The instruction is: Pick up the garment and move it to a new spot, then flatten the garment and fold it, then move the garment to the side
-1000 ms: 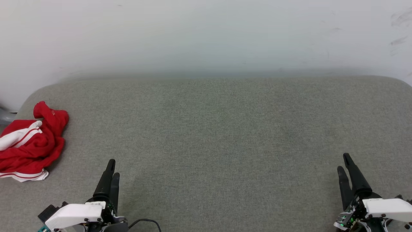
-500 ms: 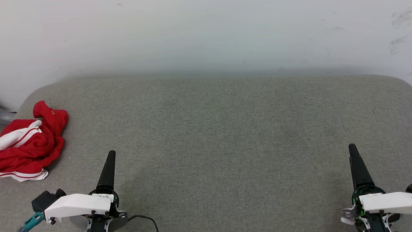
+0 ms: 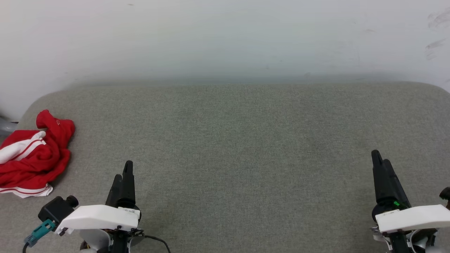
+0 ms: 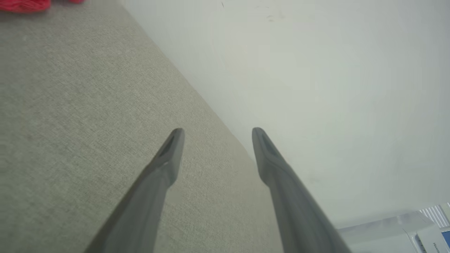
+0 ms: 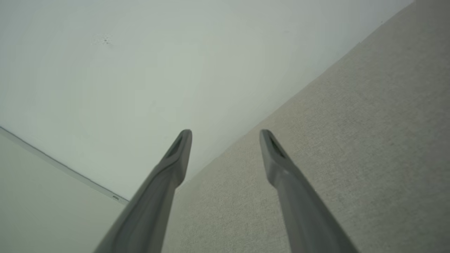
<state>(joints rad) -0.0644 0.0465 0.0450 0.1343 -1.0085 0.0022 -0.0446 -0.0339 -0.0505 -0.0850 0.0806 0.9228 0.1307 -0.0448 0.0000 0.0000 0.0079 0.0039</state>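
Fingers [image 4: 165, 165], left gripper [image 4: 217, 130], right gripper [image 5: 225, 131]: gaping wide, holding nothing. Garment [image 3: 35, 154]: lying crumpled, untouched; pickup, flattening, folding apparently all pending.

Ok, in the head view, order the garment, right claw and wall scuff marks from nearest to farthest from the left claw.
1. Garment, crumpled at the far left.
2. Right claw, lower right.
3. Wall scuff marks, upper right corner.
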